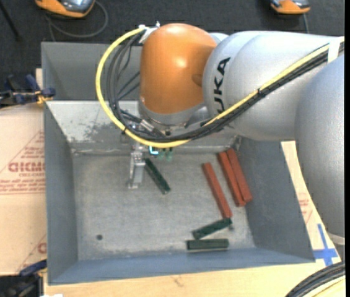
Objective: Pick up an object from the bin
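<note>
Left of frame centre, the hand [139, 177] hangs just beside a dark green stick [158, 178] in the bin [100, 221] — how far open it is cannot be told. Closing off-centre could nudge the stick away — not grip it.

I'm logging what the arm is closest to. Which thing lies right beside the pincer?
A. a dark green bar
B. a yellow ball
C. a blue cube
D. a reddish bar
A: a dark green bar lies slanted right next to the pincer, while the reddish bars lie well off toward the view's right.
</note>
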Available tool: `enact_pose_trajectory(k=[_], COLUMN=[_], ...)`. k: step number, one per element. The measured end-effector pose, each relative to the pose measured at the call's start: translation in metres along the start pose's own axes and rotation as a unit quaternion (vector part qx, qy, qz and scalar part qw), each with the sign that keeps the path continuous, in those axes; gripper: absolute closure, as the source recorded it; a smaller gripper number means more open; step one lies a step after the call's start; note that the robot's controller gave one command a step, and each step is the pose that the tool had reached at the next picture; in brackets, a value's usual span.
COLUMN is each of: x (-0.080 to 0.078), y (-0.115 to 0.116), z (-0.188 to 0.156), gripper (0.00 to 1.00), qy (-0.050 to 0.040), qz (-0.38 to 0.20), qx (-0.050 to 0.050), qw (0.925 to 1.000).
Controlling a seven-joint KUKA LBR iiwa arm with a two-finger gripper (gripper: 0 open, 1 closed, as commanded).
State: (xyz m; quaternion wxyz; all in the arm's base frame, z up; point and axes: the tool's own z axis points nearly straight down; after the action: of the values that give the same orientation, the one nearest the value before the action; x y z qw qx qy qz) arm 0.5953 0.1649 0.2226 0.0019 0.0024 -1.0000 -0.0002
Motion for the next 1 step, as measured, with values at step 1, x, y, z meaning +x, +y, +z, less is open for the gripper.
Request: enact_pose_trajectory(k=[1], x=[-0.0231], y=[-0.1134], z=[0.1028], gripper=[0.00], qy=[-0.0007], qz=[-0.023], qx=[0.003], qw=[0.9997])
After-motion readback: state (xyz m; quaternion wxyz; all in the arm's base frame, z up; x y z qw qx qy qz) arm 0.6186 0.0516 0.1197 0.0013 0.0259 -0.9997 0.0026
